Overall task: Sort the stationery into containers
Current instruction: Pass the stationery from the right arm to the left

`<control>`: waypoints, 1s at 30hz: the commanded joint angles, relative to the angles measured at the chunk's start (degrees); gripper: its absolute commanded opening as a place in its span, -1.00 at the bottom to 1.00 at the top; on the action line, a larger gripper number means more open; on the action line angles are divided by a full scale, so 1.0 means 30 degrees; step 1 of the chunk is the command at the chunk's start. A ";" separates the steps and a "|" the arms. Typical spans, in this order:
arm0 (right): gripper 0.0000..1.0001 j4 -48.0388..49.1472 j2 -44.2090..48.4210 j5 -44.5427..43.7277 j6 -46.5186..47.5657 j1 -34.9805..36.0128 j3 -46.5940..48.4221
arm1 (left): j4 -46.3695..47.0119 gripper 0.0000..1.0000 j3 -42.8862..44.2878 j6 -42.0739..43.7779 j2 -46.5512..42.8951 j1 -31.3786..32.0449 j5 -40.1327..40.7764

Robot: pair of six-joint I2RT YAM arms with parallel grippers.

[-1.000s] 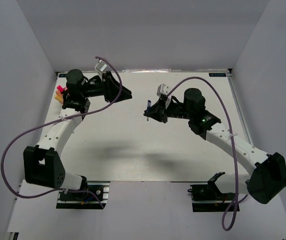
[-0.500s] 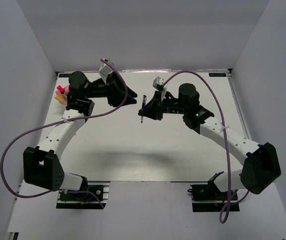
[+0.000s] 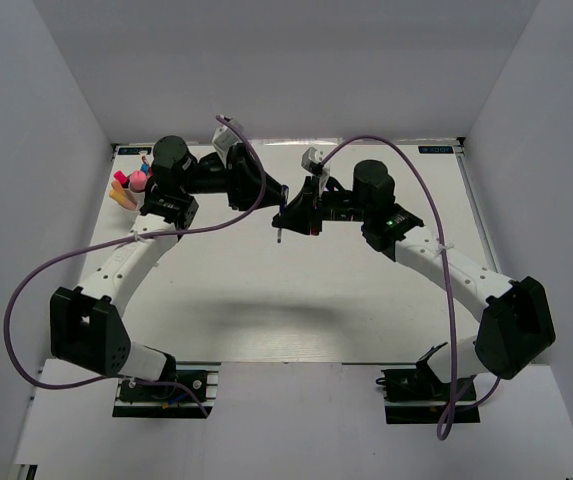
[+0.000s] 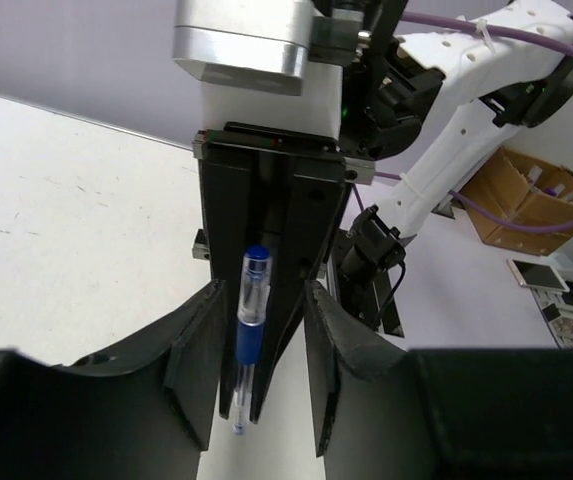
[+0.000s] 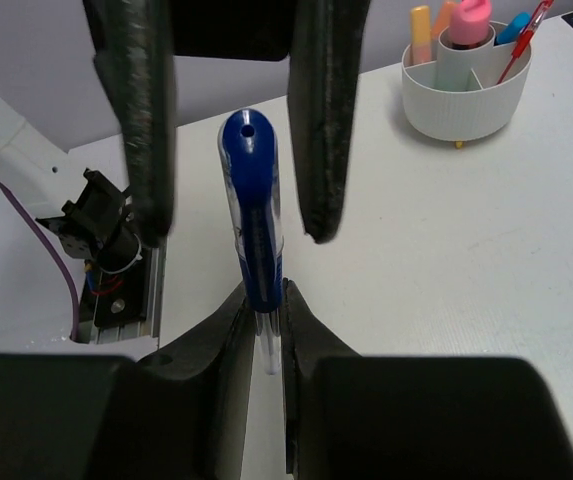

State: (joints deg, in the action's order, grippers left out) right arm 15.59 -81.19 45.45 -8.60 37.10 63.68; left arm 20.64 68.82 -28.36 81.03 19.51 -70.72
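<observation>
My right gripper (image 3: 286, 213) (image 5: 264, 312) is shut on a blue pen (image 5: 254, 200) with a clear barrel and holds it above the table's middle, upright in the wrist views. My left gripper (image 3: 278, 191) (image 4: 256, 372) is open and faces the right one. Its fingers (image 5: 146, 120) stand on either side of the pen's (image 4: 249, 335) free end without touching it. The pen (image 3: 280, 228) shows in the top view below the meeting tips. The white divided bowl (image 5: 466, 100) (image 3: 126, 195) at the far left holds pink, orange, blue and red items.
The left arm's wrist (image 3: 171, 160) stands right next to the bowl and hides part of it in the top view. White walls close in the table on the left, back and right. Purple cables (image 3: 366, 145) loop over both arms.
The right gripper has carried the blue pen leftward and the left gripper has swung rightward. The two now meet, with the left jaws on either side of the pen.
</observation>
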 commanded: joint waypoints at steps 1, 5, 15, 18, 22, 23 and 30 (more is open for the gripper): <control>-1.00 0.0779 -0.0125 0.0406 -0.0150 0.0113 0.0980 | 0.0382 -0.10 0.0675 -0.0387 0.0146 0.0293 0.0574; -1.00 0.0720 -0.0300 0.0348 -0.0092 0.0172 0.1097 | 0.0999 -0.34 0.0500 -0.1180 0.0410 0.0499 0.0691; -1.00 0.0602 -0.0594 0.0494 -0.0151 0.0260 0.1303 | 0.1293 -0.55 -0.0058 -0.2177 0.0322 0.0880 0.1716; -1.00 0.0398 -0.0594 0.0465 -0.0063 0.0405 0.1361 | 0.0913 -0.80 -0.0058 -0.2673 0.0439 0.0880 0.2097; -1.00 0.0076 -0.0564 0.0231 0.0055 0.0289 0.1361 | 0.0650 -1.00 -0.0350 -0.2764 0.0381 0.0880 0.2565; -1.00 -0.0041 -0.0535 0.0172 -0.0004 0.0260 0.1361 | 0.0445 -1.00 -0.0380 -0.2793 0.0323 0.0880 0.2741; 0.39 -0.2354 -0.0155 -0.2433 -0.0883 -0.0325 0.1888 | -0.7398 -1.00 0.1053 -0.0890 -0.0263 -0.0348 0.8707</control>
State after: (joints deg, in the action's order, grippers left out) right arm 11.33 -82.65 42.33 -10.55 37.04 66.37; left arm 11.31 68.75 -33.95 82.96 19.92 -56.05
